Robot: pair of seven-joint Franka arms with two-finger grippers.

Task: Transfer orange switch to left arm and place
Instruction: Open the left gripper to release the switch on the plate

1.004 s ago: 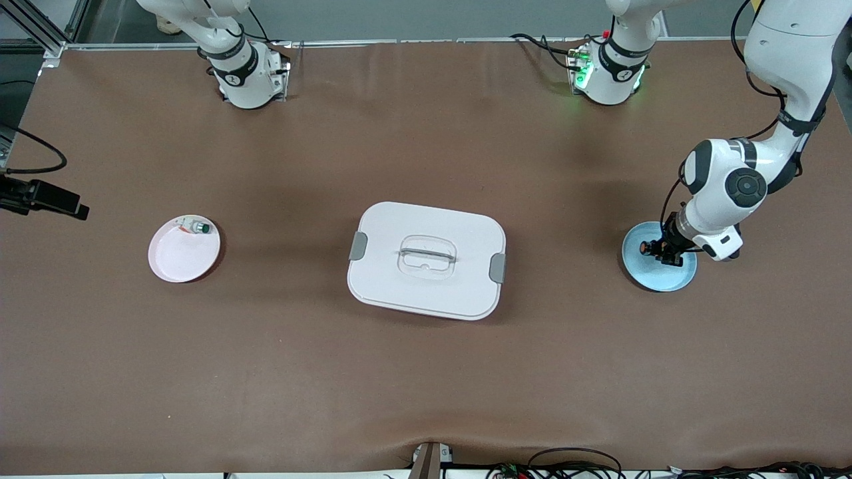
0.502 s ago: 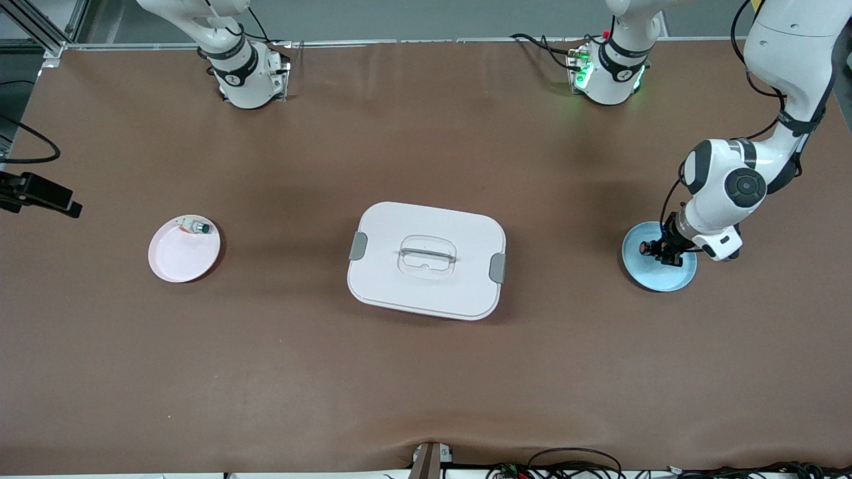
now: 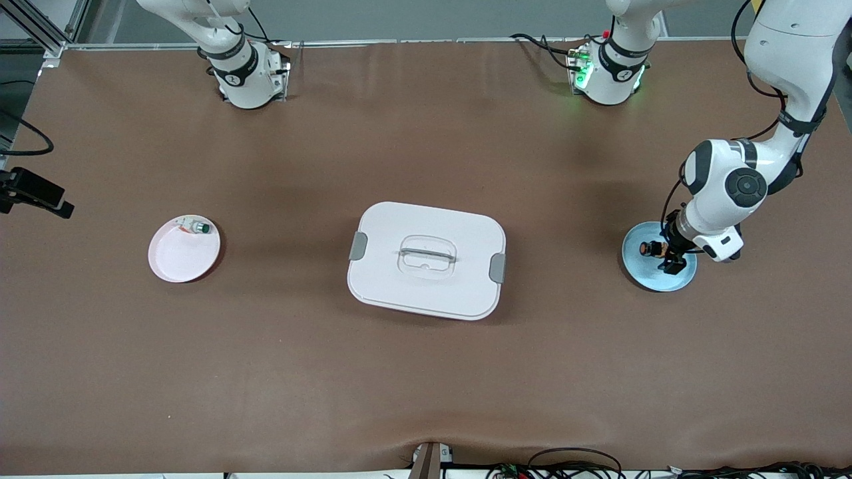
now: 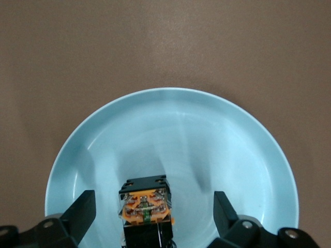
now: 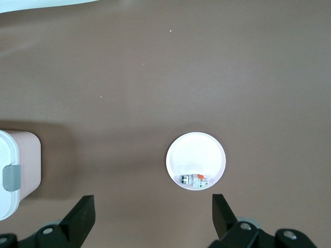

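Orange switch (image 4: 146, 212) on blue plate (image 4: 217, 144) between spread left tool (image 4: 152, 217), right tool (image 5: 152, 217) spread, waiting aloft

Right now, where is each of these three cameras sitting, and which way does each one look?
Front view: high across the table, facing both arms' bases; shows the white box, pink plate, blue plate and the left claw.
Left wrist view: on the left arm, looking down on the blue plate and orange switch; its open claw fingers frame the switch.
Right wrist view: on the right arm, high up, looking down at the pink plate; its open claw shows.
Shared: front and right wrist both show the pink plate and box.
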